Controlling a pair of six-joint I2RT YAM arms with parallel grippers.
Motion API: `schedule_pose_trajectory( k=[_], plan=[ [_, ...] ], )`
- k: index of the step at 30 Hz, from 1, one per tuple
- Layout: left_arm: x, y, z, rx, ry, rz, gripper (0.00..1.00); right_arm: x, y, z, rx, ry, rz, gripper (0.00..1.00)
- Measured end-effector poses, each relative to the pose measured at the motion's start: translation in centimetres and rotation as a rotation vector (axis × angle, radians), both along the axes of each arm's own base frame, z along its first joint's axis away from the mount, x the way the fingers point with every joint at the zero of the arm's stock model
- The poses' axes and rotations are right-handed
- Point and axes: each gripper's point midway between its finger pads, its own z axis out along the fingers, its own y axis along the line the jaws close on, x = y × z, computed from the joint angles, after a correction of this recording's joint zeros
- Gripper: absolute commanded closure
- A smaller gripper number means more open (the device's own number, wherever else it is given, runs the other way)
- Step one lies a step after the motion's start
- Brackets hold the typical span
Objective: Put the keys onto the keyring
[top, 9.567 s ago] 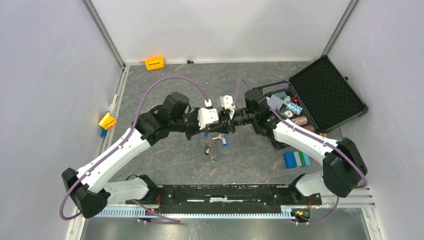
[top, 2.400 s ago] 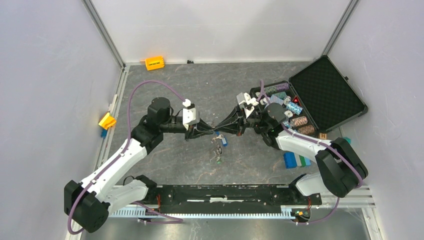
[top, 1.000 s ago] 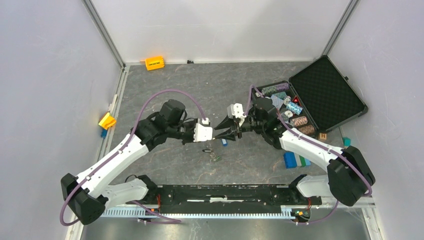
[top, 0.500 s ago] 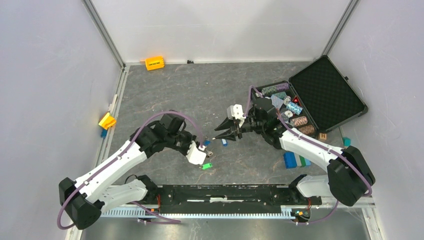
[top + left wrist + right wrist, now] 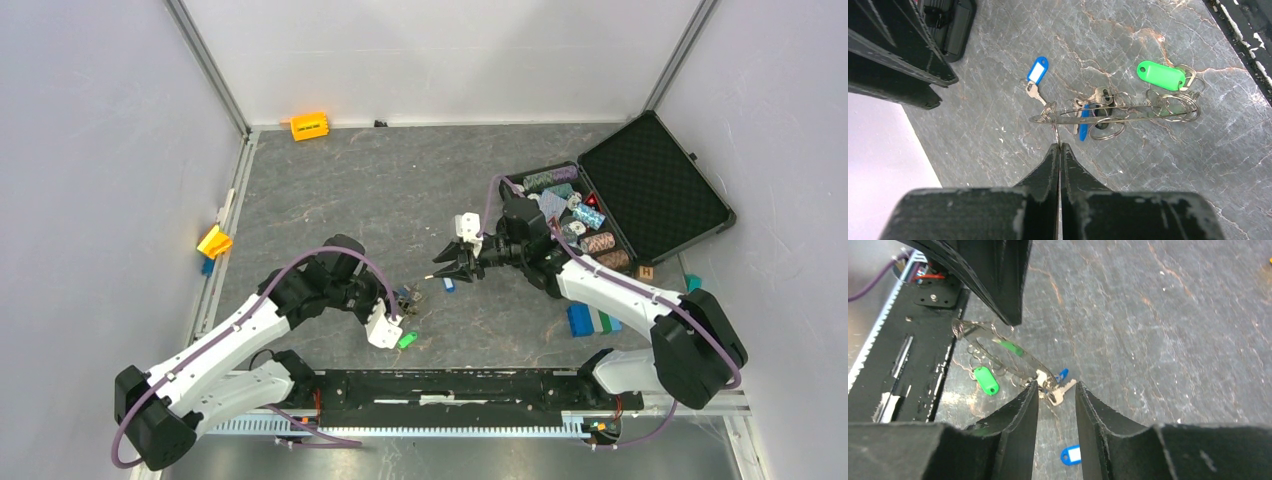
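Top view: from high above and behind the near edge, looking steeply down on the whole table (image 5: 330, 190). Both wrist views sit close above its near-middle, looking down, the right one slanting toward the left side. All three share the keyring (image 5: 1128, 111).

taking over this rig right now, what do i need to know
Left gripper: shut on the rim of the large thin silvery metal keyring, which it holds on edge.
Right gripper: open, empty, facing the ring from the other side.
Done: the small silver key with a green plastic tag and a blue-tagged key seem to hang on the ring.
Left: the other blue-tagged silver key lies loose on the grey marbled table, apart from the ring; it needs threading on.
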Motion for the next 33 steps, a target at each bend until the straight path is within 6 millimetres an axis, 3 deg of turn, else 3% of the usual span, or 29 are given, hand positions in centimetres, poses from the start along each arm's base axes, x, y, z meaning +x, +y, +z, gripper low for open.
schedule_pose_trajectory(
  k=[14, 22, 26, 33],
  plan=[
    [0.0, -0.2, 1.2, -0.005, 0.019, -0.005, 0.98, 3.6, -1.9, -4.5, -0.165, 0.041, -0.161, 0.62],
    [0.4, 0.6, 1.3, 0.006, 0.035, 0.033, 0.98, 6.3, -2.3, -9.8, -0.344, 0.14, -0.252, 0.63],
    [0.3, 0.8, 1.6, -0.006, 0.028, 0.044, 0.98, 7.1, -2.2, -11.7, -0.426, 0.124, -0.209, 0.64],
    [0.2, 0.9, 1.6, -0.013, 0.038, 0.054, 0.98, 7.5, -1.9, -12.0, -0.517, -0.013, 0.014, 0.65]
  ],
)
